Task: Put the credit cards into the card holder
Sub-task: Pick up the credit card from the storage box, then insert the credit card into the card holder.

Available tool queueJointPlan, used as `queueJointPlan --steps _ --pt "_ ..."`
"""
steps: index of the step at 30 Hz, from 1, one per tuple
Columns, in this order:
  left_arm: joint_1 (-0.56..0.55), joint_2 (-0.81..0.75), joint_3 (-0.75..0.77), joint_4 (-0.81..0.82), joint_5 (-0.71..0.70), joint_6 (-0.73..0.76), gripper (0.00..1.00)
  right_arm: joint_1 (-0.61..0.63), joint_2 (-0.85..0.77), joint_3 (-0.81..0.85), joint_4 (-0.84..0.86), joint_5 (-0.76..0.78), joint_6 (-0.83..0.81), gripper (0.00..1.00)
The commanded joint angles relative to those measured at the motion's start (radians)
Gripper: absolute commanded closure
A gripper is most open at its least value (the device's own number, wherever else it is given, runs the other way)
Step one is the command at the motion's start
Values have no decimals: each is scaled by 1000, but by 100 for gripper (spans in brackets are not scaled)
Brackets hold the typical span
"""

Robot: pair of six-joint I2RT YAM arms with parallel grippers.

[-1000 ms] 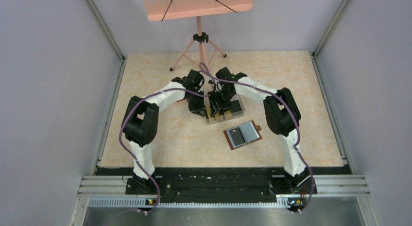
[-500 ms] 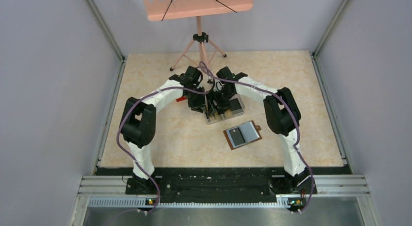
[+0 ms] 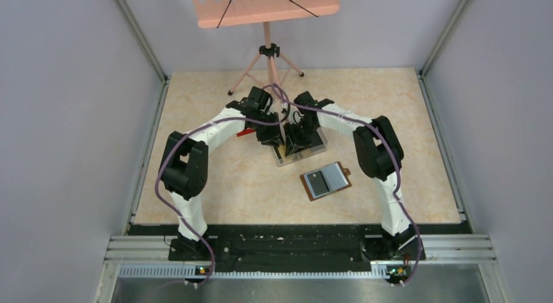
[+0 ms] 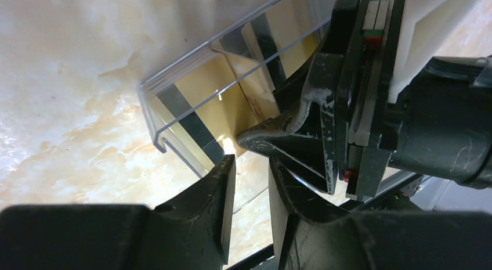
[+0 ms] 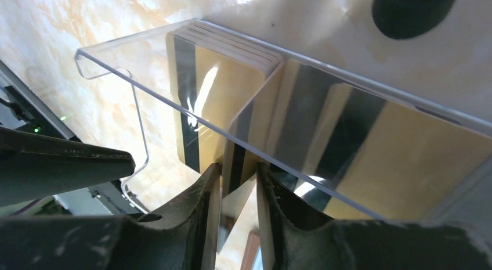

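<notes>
A clear plastic box (image 3: 302,157) at mid-table holds tan-yellow credit cards (image 5: 223,90) with black stripes, stacked on both sides of a divider. My right gripper (image 5: 238,168) reaches into the box and is closing on one tan-yellow card (image 5: 239,157) that stands on edge by the divider. My left gripper (image 4: 250,162) hangs just beside the box's near-left corner, open, with only table and the box's clear wall showing in its gap. Both grippers meet over the box in the top view. The brown card holder (image 3: 309,187) lies open in front of the box, with a black card (image 3: 317,182) and a blue card (image 3: 336,177) in it.
A small red tray (image 3: 244,131) peeks out behind the left arm's wrist. A tripod (image 3: 267,62) with a pink board stands at the back of the table. Grey walls close in the left and right sides.
The left jaws have opened and the left wrist has shifted slightly toward the back. The right jaws narrowed onto the card in the box.
</notes>
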Motion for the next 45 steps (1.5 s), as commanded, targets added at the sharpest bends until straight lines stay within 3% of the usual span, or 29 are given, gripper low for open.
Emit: queueJointPlan --steps 1,6,9,20,24,29,38,45 --pt "-6 -42 -6 41 32 -1 67 -5 8 -17 -17 12 12 76" --pt "-6 -48 -4 30 28 10 67 -16 -57 -9 -19 26 23 77" --pt "-5 -56 -4 24 26 16 67 -21 -78 4 -20 36 26 100" --pt "4 -132 -46 102 64 -37 63 -75 -203 -16 -28 23 31 100" --pt "13 -189 -126 230 129 -88 56 -120 -275 -64 5 -51 48 100" --pt "24 -249 -240 452 239 -193 51 -170 -381 -201 148 -269 105 100" --pt "28 -251 -369 916 435 -408 51 -203 -534 -454 485 -563 312 100" --pt "23 -253 -426 1084 484 -493 60 -209 -588 -542 665 -597 438 100"
